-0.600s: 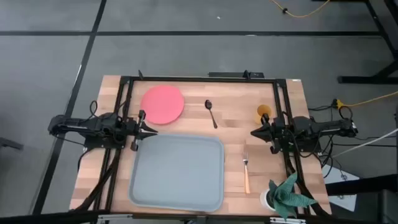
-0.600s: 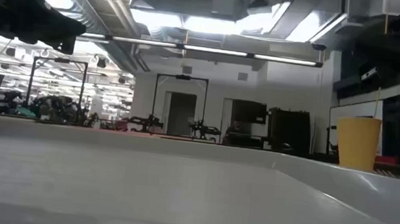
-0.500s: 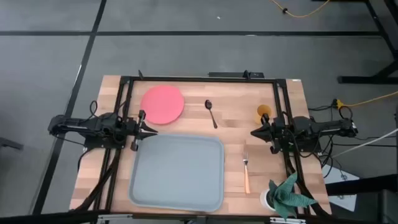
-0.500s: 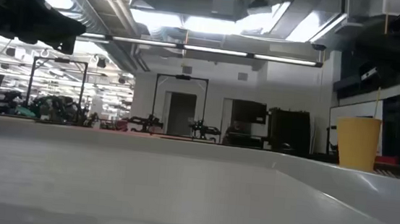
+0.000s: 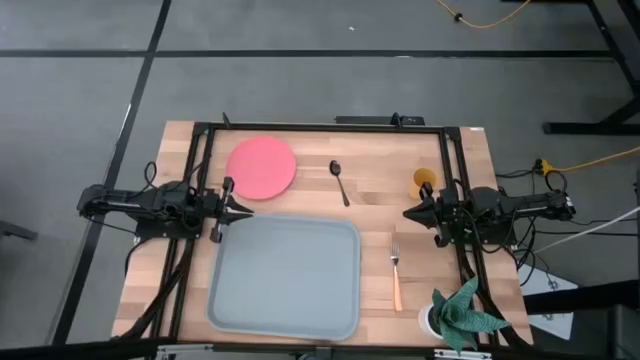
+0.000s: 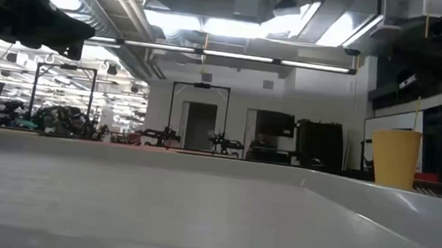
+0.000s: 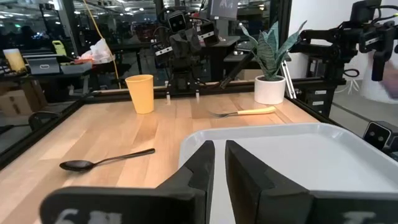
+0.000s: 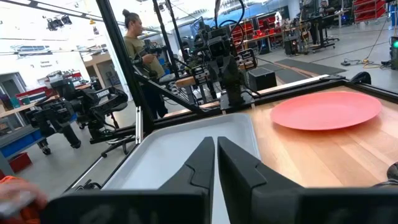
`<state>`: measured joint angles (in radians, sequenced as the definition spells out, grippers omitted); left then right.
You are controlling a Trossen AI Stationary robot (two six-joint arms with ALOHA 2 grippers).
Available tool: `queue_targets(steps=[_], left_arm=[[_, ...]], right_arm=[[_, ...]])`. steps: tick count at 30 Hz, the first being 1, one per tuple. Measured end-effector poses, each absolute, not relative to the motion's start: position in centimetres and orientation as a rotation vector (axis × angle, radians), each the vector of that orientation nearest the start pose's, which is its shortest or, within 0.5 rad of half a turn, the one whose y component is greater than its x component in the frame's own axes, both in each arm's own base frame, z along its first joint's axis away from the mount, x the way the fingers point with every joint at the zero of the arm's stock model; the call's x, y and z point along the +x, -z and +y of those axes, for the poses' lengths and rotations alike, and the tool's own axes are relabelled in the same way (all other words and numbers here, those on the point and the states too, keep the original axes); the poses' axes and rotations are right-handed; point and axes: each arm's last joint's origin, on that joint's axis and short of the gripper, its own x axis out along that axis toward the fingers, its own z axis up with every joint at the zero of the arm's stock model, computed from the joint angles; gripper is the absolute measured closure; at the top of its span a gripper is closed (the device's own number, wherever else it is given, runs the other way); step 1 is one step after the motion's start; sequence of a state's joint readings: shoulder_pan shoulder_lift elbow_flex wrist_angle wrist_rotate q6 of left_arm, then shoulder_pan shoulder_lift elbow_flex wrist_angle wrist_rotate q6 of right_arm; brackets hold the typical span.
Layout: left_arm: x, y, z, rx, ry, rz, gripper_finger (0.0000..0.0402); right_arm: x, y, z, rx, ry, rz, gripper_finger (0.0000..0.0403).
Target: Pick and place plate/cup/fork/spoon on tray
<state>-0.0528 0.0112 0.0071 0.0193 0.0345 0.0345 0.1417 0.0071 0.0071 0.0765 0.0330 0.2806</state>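
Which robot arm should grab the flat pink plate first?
Probably the left. The left gripper sits at the tray's corner right beside the flat round coral-pink plate, while the right gripper waits across the table near the small orange-yellow cup.

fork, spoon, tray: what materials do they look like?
Slim fork with orange handle: silver tines look metal; the matte handle is probably plastic or wood. Small dark spoon: glossy dark finish with highlights, coated metal or plastic, can't tell which. Large light grey rectangular tray: smooth, uniform, rounded moulded rim, likely plastic.
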Motion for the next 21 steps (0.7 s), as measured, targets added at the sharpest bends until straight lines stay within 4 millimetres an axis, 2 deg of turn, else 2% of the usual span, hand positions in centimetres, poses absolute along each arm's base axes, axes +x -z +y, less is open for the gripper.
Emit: queue_targets(steps=[16,21], left_arm=[[9.78,-16.69,-0.61,0.036,0.085,-0.017,0.0369],[9.77,-17.19,-0.38,0.011,0.007,-0.068,0.0369]], right_arm=[[9.66,-17.28,1.28,0.287,-0.119,-0.061,0.0377],[9.61,-17.77,1.24,0.29,-0.113,-0.113,0.0377]])
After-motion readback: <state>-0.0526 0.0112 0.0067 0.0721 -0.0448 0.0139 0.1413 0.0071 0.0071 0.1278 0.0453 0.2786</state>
